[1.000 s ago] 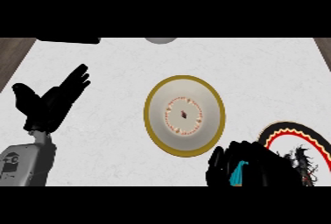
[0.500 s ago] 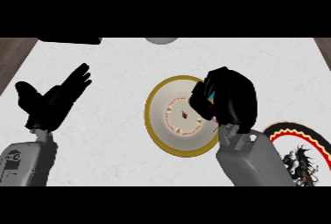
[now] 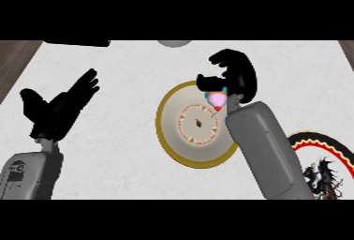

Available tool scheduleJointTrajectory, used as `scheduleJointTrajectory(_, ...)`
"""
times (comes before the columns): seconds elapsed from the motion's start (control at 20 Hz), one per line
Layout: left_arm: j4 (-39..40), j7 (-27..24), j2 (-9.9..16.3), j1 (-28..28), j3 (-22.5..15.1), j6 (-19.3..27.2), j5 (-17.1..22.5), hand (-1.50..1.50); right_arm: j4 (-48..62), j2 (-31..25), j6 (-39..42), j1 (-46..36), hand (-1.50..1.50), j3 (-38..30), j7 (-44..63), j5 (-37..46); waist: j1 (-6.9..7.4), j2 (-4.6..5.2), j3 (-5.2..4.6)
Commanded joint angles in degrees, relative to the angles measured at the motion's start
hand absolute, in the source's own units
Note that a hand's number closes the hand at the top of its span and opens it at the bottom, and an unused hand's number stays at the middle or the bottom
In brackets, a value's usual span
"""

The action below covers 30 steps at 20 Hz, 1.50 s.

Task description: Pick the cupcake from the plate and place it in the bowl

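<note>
- The cupcake (image 3: 217,99), pink-frosted with a small red dot and a teal wrapper edge, sits in the right hand (image 3: 233,75), whose black fingers curl around it above the upper right rim of the bowl (image 3: 168,136).
- The bowl is round and cream, with a gold rim and a dotted ring inside.
- The plate (image 3: 330,146), black with red and gold bands, lies at right.
- The left hand (image 3: 61,105) rests open at left, fingers spread apart.
- The counter (image 3: 117,154) is white and faintly marbled.
</note>
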Motion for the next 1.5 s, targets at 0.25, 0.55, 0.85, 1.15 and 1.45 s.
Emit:
scheduleJointTrajectory(0.25, -2.82, 1.85, -0.45, 0.21, -0.06, 1.46, -0.34, 0.0, 23.79, 0.05, -20.66, -10.81, -1.5, -0.56, -18.57, -9.46, -0.82, -0.56, -0.04)
scheduleJointTrajectory(0.55, -1.23, 2.84, 1.32, 0.13, 2.44, 0.56, 1.24, 0.0, 30.55, 0.05, -27.9, -14.16, -1.5, -5.6, -23.32, -7.57, -3.33, -1.14, -0.09)
scheduleJointTrajectory(0.85, -1.27, 1.11, 2.72, 3.52, 4.49, -0.67, 2.11, 0.0, 20.29, -2.84, -30.76, -6.44, -1.5, -4.75, -19.44, -3.89, -5.34, -1.79, -0.12)
scheduleJointTrajectory(1.15, -4.1, 5.15, 1.68, 4.16, 4.25, 1.76, 1.85, 0.0, -5.49, -10.25, -17.69, 7.82, -1.5, 2.63, -17.06, -2.42, -7.29, -2.52, -0.12)
scheduleJointTrajectory(1.45, -3.13, 1.12, 1.26, 6.65, 3.65, 2.22, -0.64, 0.0, -32.79, -12.79, -13.31, 25.03, -1.5, 9.26, -16.21, -3.81, -9.0, -2.84, -0.15)
